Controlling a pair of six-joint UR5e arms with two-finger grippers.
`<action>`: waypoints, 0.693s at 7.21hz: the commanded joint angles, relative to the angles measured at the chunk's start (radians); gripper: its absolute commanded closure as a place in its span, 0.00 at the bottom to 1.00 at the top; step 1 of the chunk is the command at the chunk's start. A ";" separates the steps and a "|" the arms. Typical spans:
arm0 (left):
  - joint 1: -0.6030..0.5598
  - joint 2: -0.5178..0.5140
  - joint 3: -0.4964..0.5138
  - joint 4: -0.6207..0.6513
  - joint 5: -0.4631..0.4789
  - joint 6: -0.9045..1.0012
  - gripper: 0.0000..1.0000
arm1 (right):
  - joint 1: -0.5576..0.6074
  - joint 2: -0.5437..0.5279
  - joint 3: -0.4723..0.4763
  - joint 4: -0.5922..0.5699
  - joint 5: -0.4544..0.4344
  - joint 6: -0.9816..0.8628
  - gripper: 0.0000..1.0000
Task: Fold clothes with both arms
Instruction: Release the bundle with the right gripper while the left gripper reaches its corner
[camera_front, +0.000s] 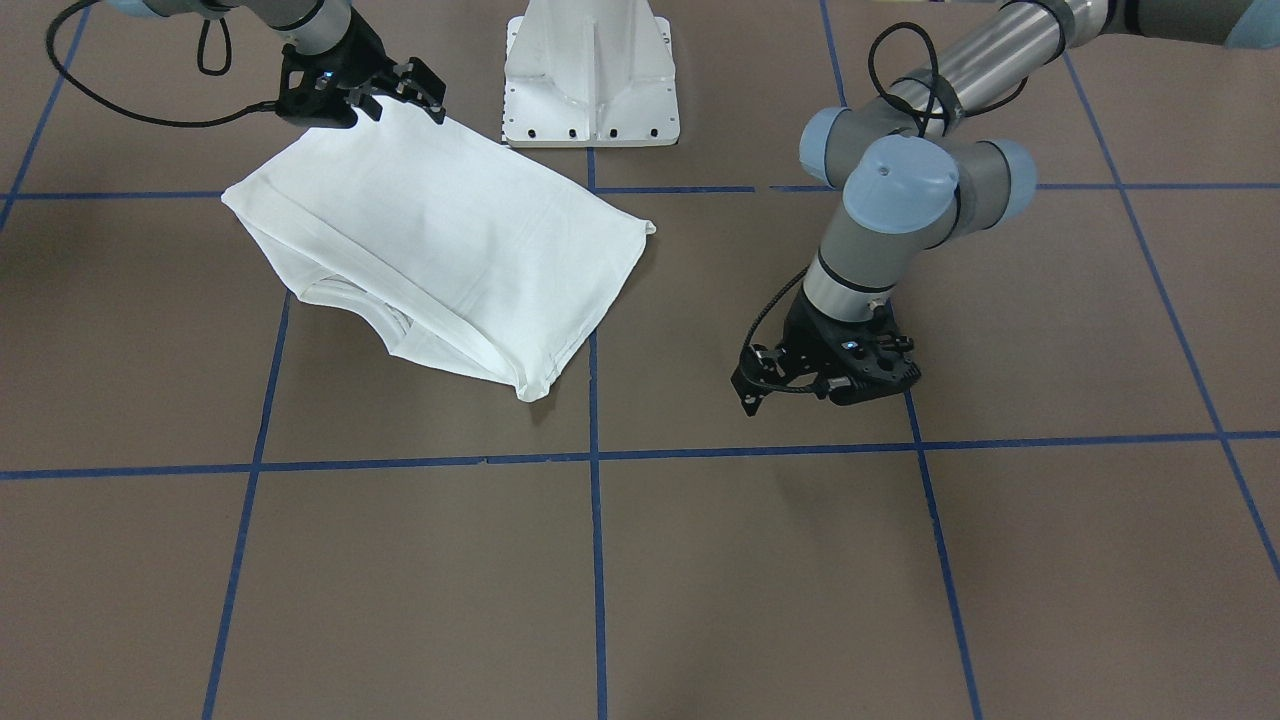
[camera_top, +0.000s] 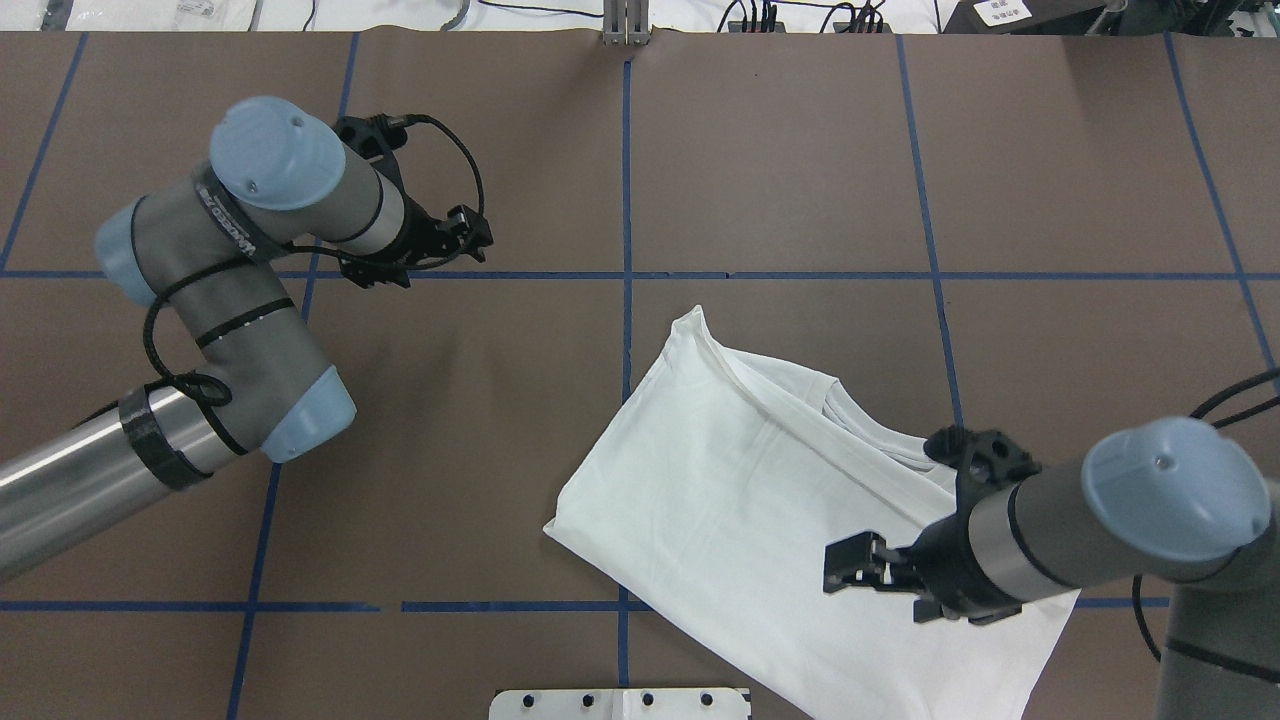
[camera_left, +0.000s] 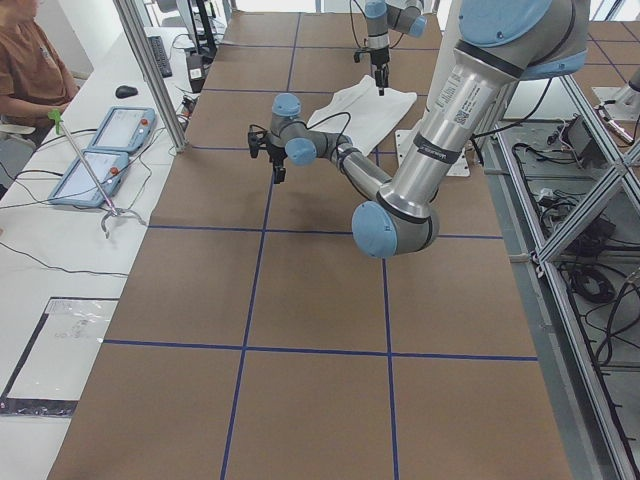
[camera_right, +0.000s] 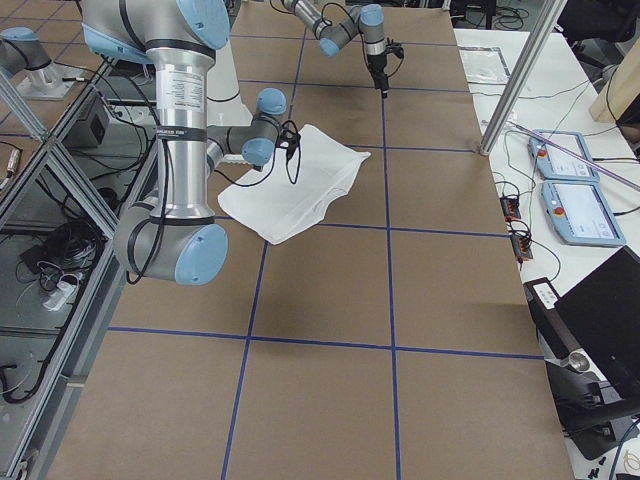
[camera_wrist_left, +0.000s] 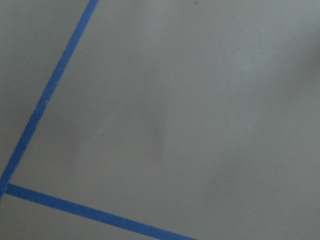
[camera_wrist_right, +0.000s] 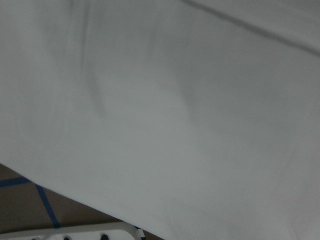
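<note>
The white shirt (camera_front: 440, 230) (camera_top: 740, 500) lies folded over on the brown table, skewed to the blue grid. Its ribbed collar (camera_front: 340, 295) (camera_top: 850, 410) shows at one edge, and no printed text is visible. My right gripper (camera_front: 405, 90) (camera_top: 862, 570) hangs over the side of the shirt nearest me. It looks open, with no cloth between the fingers. The right wrist view is filled with white fabric (camera_wrist_right: 160, 110). My left gripper (camera_front: 850, 385) (camera_top: 472, 232) points down at bare table well away from the shirt. It looks open and holds nothing.
The white metal pedestal (camera_front: 590, 80) (camera_top: 620, 703) stands close to the shirt on the robot's side. Blue tape lines (camera_wrist_left: 45, 105) grid the table. A side desk with tablets (camera_left: 115, 130) and a seated person (camera_left: 20, 60) lies beyond the far edge.
</note>
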 joint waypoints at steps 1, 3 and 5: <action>0.115 0.010 -0.127 0.011 -0.084 -0.170 0.01 | 0.209 0.026 -0.004 0.001 0.003 -0.124 0.00; 0.226 0.021 -0.228 0.071 -0.078 -0.310 0.01 | 0.307 0.061 -0.022 0.001 0.011 -0.142 0.00; 0.309 0.025 -0.230 0.100 -0.052 -0.403 0.01 | 0.318 0.065 -0.020 0.001 0.011 -0.142 0.00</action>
